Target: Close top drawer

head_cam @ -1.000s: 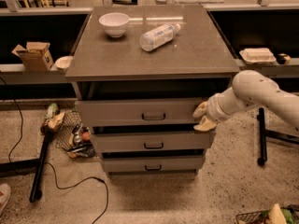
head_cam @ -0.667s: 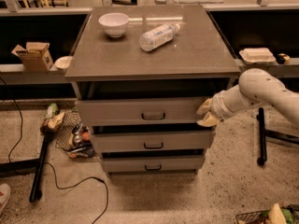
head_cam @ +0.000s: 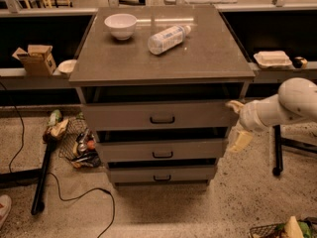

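Jaws: my gripper [head_cam: 237,124] has its pale yellowish jaws spread with nothing between them. It sits at the right end of the drawer front and seems to touch it.
Arm: my white rounded forearm [head_cam: 290,105] reaches in from the right.
Drawer: the wide grey top drawer [head_cam: 124,117], with its flat front panel, stands a little out of the cabinet, a dark gap above it.
Handling: I judge it stiff, running on slides and fairly light; a flat push suits it, no grip needed.
Where to press: nearer the small dark bar handle [head_cam: 162,119], so it doesn't rack.
Above: the grey cabinet surface [head_cam: 208,58] carries a white bowl [head_cam: 121,25] and a clear plastic bottle [head_cam: 167,37] lying on its side; a hard shove could roll it.
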Robot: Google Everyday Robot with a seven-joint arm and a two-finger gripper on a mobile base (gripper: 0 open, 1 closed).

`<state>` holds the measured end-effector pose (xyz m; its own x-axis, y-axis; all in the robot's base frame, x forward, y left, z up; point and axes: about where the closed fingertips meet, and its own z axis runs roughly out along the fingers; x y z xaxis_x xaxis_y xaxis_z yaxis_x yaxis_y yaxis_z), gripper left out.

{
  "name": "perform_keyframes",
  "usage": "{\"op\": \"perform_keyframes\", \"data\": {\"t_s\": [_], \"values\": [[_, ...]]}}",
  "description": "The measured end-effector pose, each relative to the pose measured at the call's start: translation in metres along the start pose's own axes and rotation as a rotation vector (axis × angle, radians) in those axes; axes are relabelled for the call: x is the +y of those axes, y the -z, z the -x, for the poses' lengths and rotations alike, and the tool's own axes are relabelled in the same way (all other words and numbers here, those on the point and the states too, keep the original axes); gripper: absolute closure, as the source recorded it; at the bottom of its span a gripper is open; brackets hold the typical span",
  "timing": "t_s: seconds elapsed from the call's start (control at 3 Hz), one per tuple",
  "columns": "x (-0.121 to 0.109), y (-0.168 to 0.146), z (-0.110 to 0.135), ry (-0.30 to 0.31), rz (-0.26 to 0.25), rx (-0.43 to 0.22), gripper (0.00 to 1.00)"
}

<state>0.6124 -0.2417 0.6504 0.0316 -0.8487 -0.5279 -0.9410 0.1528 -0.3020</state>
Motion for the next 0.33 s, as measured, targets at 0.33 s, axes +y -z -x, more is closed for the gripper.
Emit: {"op": "perform_keyframes", "data": {"t_s": [0.33], "values": [[0.0244,0.0232,0.004,0.021,0.025,-0.016,0.0]]}}
